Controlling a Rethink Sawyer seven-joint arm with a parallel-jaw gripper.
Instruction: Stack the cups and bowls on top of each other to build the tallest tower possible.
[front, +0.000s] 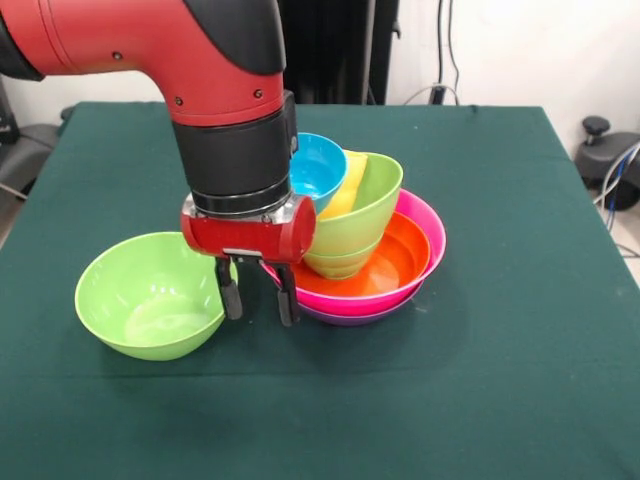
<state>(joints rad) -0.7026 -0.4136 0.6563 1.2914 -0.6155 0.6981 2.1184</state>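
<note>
The tower stands mid-table: a purple bowl (352, 316) lowest, a hot pink bowl (428, 226) in it, then an orange bowl (392, 262). Tilted lime green bowls (368, 205) sit nested in the orange one, with a yellow cup (348, 183) inside the top one and a sky blue bowl (316, 166) resting on top, at the left. A separate large lime green bowl (150, 294) rests alone to the left. My gripper (259, 294) hangs open between this lone bowl and the tower's left rim, fingers pointing down, nothing between them. The arm hides part of the tower's left side.
The dark green table cloth (500, 380) covers the whole surface. Cables and a black stand lie off the table at the right edge.
</note>
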